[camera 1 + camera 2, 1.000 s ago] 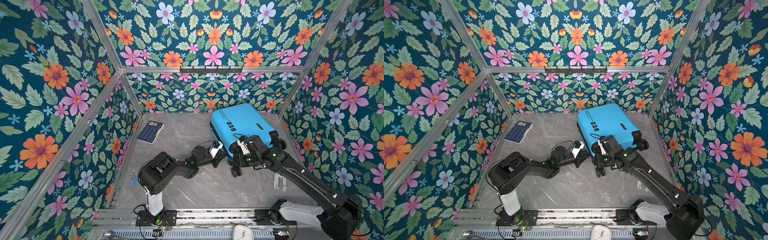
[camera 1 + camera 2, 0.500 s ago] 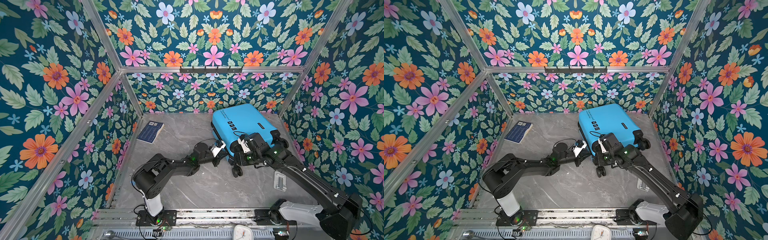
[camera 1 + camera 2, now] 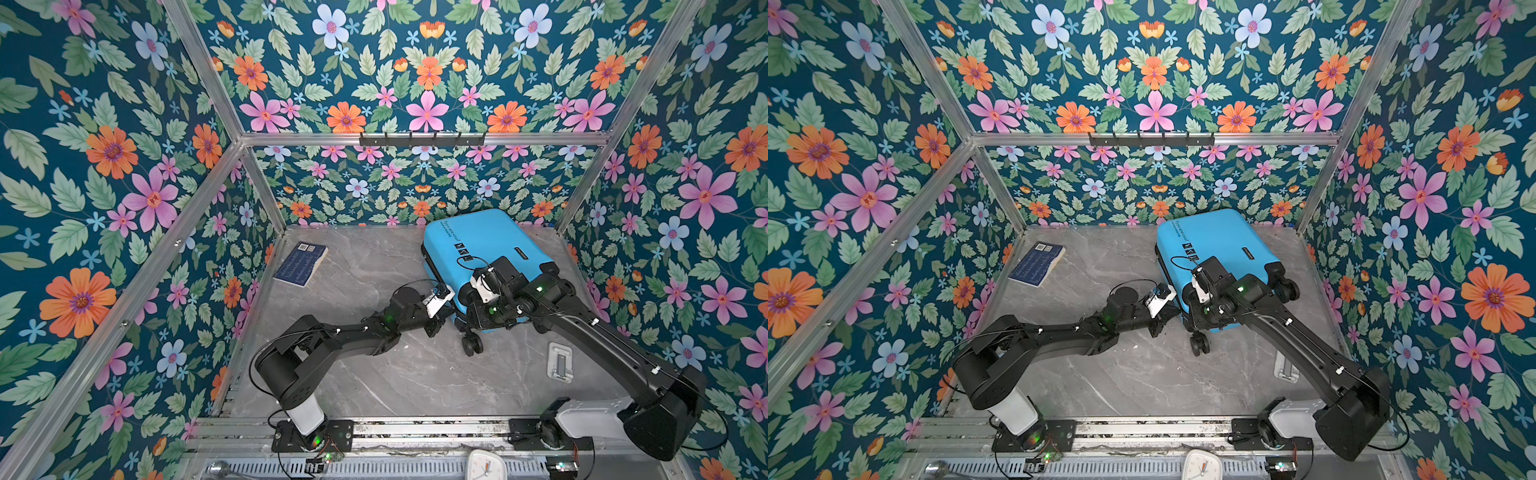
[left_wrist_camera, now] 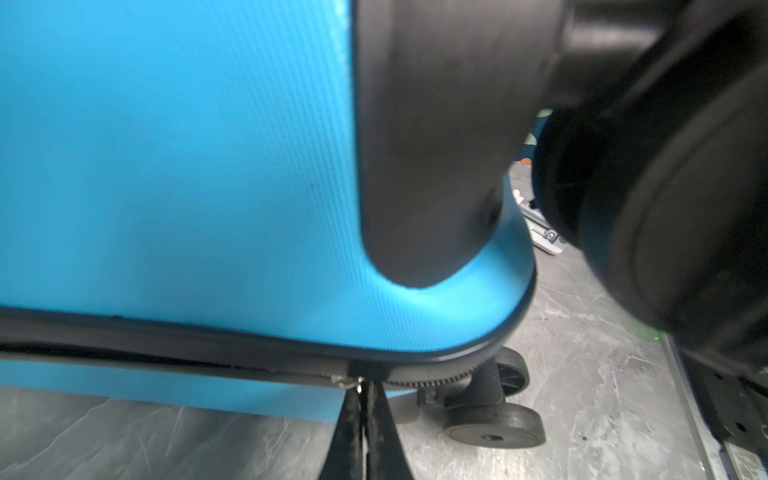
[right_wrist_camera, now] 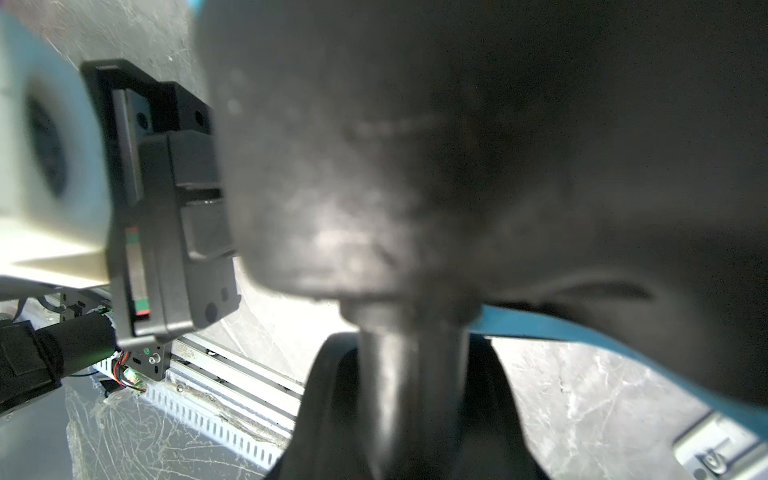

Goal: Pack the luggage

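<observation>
Only the left wrist view shows my left gripper (image 4: 362, 395) pinching the bright-blue hard-shell luggage's (image 4: 187, 166) silver zipper pull (image 4: 347, 382); for my right gripper (image 5: 411, 357) I cannot tell.

The left arm (image 3: 345, 336) stretches out lower toward the luggage (image 3: 490, 237), and the left gripper (image 4: 362, 388) now pinches fully closed on the zipper pull (image 4: 347, 381).

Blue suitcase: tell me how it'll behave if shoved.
This suitcase, ribbed and hard-shelled, probably stays stiff. Lying down, wheels sticking out sideways, it likely slides rather than rolls. Left gripper pinching the zipper pull might drag it.
</observation>
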